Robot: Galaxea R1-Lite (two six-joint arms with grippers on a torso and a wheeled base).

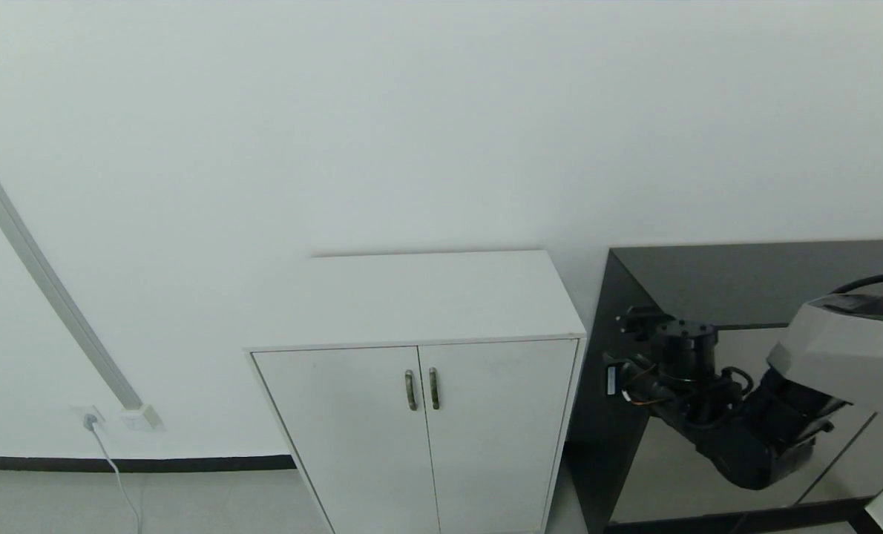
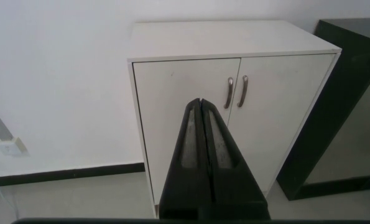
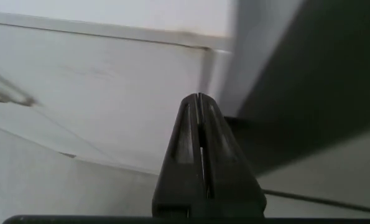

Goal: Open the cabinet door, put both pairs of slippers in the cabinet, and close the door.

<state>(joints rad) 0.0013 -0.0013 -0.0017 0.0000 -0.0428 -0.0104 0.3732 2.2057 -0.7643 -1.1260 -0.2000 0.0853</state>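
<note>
The white cabinet [image 1: 427,415] stands against the wall with both doors shut. Its two metal handles [image 1: 411,389] [image 1: 434,388] sit side by side at the middle seam. In the left wrist view my left gripper [image 2: 200,102] is shut and empty, some way in front of the left door [image 2: 172,93], with the handles [image 2: 229,93] just beside its tip. My right arm [image 1: 708,400] hangs to the right of the cabinet. The right gripper [image 3: 199,98] is shut and empty, close to the cabinet's right door [image 3: 97,106] near that door's outer edge.
A black glossy cabinet [image 1: 708,282] stands right beside the white one, leaving a narrow gap. On the left wall are a slanting cable duct [image 1: 41,274] and a socket with a plugged cord [image 1: 89,421]. Bare floor [image 2: 79,199] lies left of the cabinet.
</note>
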